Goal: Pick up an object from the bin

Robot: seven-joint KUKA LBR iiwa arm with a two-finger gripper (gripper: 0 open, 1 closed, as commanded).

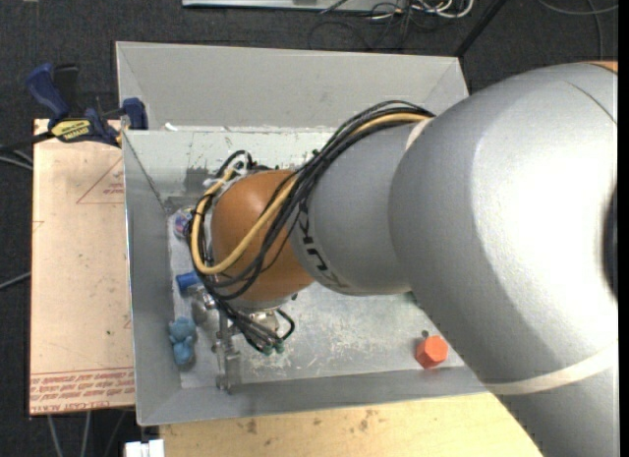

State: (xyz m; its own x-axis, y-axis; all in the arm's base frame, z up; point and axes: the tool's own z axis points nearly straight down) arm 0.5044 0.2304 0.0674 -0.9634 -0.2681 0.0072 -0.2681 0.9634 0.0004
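The gripper (228, 352) is low by the lower-left corner of the bin (295, 82), just beside a lumpy blue piece (182, 339). Whether it is apart or together, I cannot tell. It should centre over the piece before closing.

A small, lumpy light-blue object (182, 340) lies on the floor of the grey metal bin (295, 86), in the 7 o'clock corner close to the wall. Just toward 12 o'clock from it sits a darker blue block (187, 282), partly hidden, with a small purplish piece (180, 222) farther along. A small orange object (430, 351) lies alone, well apart, at about 4 o'clock.
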